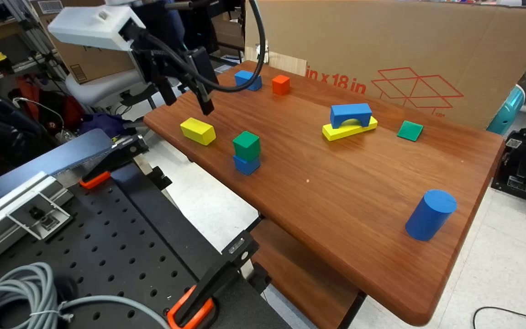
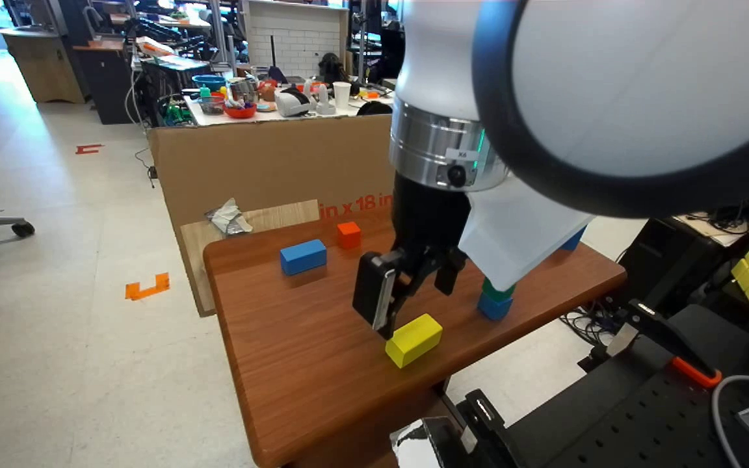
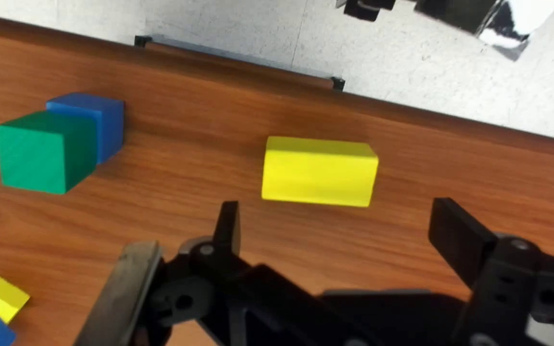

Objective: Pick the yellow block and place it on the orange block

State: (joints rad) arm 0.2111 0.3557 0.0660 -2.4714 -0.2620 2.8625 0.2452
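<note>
The yellow block (image 1: 198, 131) lies flat on the wooden table close to its edge, and shows in an exterior view (image 2: 413, 340) and in the wrist view (image 3: 319, 175). The orange block (image 1: 281, 85) sits at the far side of the table near the cardboard; it also shows in an exterior view (image 2: 349, 235) and is out of the wrist view. My gripper (image 1: 189, 105) is open and empty, above the table near the yellow block. In the wrist view, the gripper (image 3: 337, 204) has its fingers wide apart, with the yellow block just beyond the tips, not between them.
A green cube (image 1: 246, 145) stands on a blue cube (image 1: 246, 165) beside the yellow block. A blue block (image 1: 248, 81) lies near the orange one. A blue arch (image 1: 350, 114) rests on a yellow bar (image 1: 349, 131). A cardboard wall (image 1: 404, 55) borders the table.
</note>
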